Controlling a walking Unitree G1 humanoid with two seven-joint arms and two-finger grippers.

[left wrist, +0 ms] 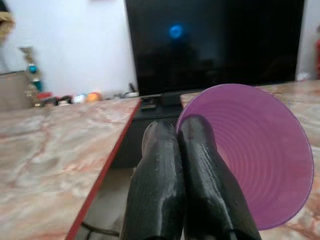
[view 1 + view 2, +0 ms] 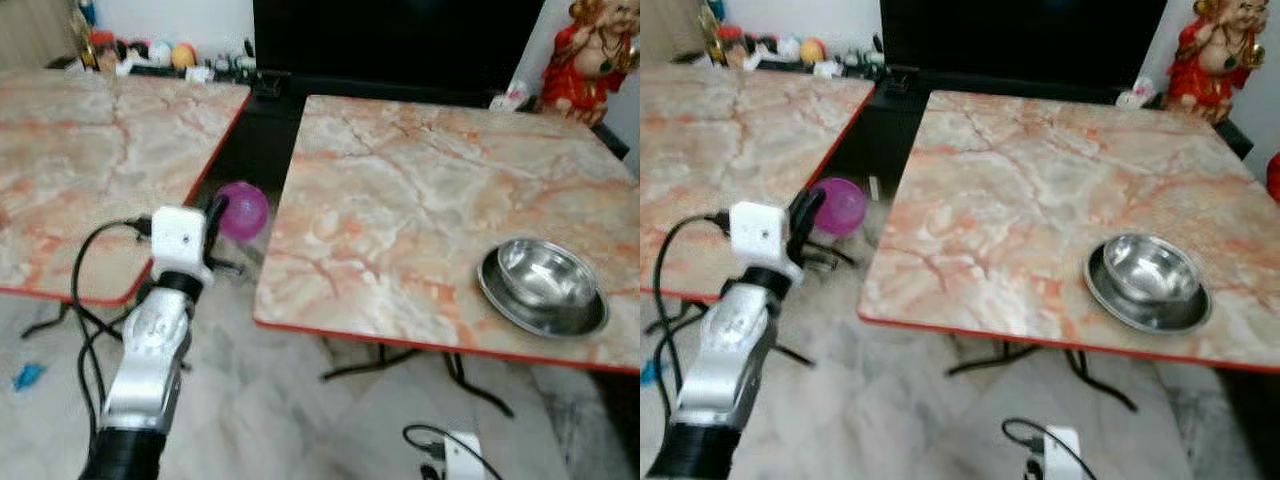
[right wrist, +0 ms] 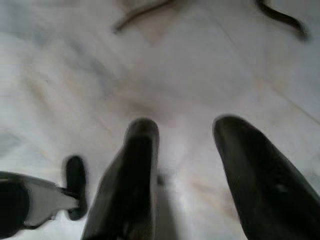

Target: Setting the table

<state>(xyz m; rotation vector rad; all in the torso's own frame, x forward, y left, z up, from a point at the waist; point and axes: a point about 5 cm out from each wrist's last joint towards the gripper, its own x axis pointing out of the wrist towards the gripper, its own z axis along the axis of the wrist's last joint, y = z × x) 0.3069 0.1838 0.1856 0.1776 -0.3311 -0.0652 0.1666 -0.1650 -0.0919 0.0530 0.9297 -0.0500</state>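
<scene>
Two marble-patterned tables with red edging stand side by side, a dark gap between them. A row of small items stands beyond the left table's far edge, too blurred to count or name.

One left arm is raised in front of the left table's near corner. The left gripper point(image 1: 179, 131) has its two black fingers pressed together on the rim of one purple bowl point(image 1: 260, 160); the grasp is clear in the left wrist view. In the head views the purple bowl sits in the air over the gap between the tables, close to the near left edge of the right table point(image 2: 400, 200), not resting on either top. Black cables loop from the left wrist down toward the floor.

One dark screen point(image 2: 400, 40) stands behind the gap and the right table.

On the right table, near the middle of its front edge: one steel plate point(image 2: 500, 300) with one steel bowl point(image 2: 545, 272) standing upright inside it. One red figurine point(image 2: 590, 55) stands beyond the table's far right corner.

Right gripper point(image 3: 185, 135): fingers spread apart, holding nothing, pointing at pale marble floor point(image 3: 200, 70). Picture blurred.
</scene>
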